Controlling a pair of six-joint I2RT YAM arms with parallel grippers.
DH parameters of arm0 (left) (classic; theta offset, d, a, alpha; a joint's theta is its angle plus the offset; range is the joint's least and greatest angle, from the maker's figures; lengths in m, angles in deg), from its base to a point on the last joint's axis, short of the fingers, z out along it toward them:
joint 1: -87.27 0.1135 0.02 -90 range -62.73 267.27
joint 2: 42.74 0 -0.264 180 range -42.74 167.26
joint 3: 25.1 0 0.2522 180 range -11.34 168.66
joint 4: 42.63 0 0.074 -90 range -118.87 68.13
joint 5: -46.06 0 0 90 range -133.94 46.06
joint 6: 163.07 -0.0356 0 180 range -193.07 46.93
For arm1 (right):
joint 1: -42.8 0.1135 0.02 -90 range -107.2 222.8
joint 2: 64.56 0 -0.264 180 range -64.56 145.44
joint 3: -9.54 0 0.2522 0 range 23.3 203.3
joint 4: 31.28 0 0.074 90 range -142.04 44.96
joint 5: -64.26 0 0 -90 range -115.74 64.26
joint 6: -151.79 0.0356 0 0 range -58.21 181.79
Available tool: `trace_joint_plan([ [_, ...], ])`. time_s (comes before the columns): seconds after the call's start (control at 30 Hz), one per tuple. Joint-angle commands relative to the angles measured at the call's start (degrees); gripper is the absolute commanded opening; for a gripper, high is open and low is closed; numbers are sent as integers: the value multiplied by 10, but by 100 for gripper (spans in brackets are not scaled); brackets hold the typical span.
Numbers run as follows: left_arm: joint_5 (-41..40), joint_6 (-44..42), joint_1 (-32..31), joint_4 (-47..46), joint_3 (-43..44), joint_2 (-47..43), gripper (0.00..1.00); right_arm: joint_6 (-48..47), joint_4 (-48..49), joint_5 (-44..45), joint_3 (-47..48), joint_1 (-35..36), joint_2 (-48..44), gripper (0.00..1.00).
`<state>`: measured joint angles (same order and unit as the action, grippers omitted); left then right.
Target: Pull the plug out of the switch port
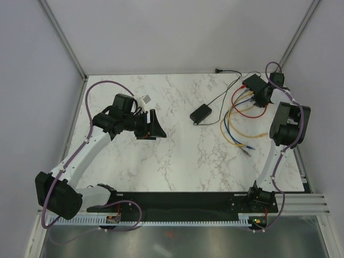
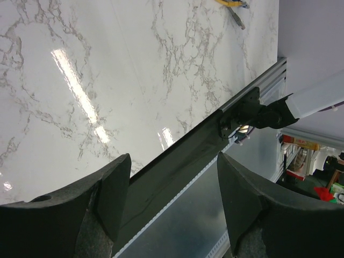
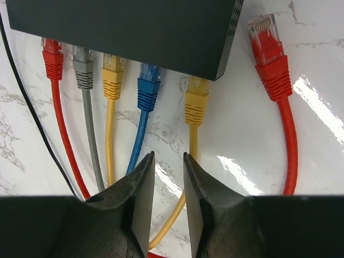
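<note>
Holds right gripper [image 3: 168,158] narrowly parted, empty, just short of blue plug [image 3: 149,86] and yellow plug [image 3: 196,99], lining up a pull from switch [image 3: 123,32] at far right of table [image 1: 177,161]; parks left gripper [image 2: 173,161] wide, empty, well apart.

Left gripper [image 2: 172,166] low in frame, black jaws standing wide apart, nothing between them. Past them: glossy white marble tabletop [image 2: 107,64] with streaks of reflected light. A black strip [image 2: 177,156] runs along its edge, then a pale metal rail [image 2: 269,75]. The other arm's black base [image 2: 242,113] sits on the strip. A yellow cable [image 2: 228,3] lies at the top edge, its plug end free.
</note>
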<state>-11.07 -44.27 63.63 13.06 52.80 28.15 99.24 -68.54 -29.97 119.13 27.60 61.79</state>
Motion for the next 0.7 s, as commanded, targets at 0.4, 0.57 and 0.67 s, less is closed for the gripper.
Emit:
trace_joint_plan([
  [0.4, -3, -24, -1, 10, 22, 7, 72, -41, -35, 18, 65, -5, 10, 37],
  [0.57, -3, -23, -1, 14, 22, 4, 72, -33, -51, 32, 78, -5, 29, 37],
  [0.67, -6, -23, -1, 17, 24, 5, 72, -38, -53, 44, 76, -5, 29, 36],
])
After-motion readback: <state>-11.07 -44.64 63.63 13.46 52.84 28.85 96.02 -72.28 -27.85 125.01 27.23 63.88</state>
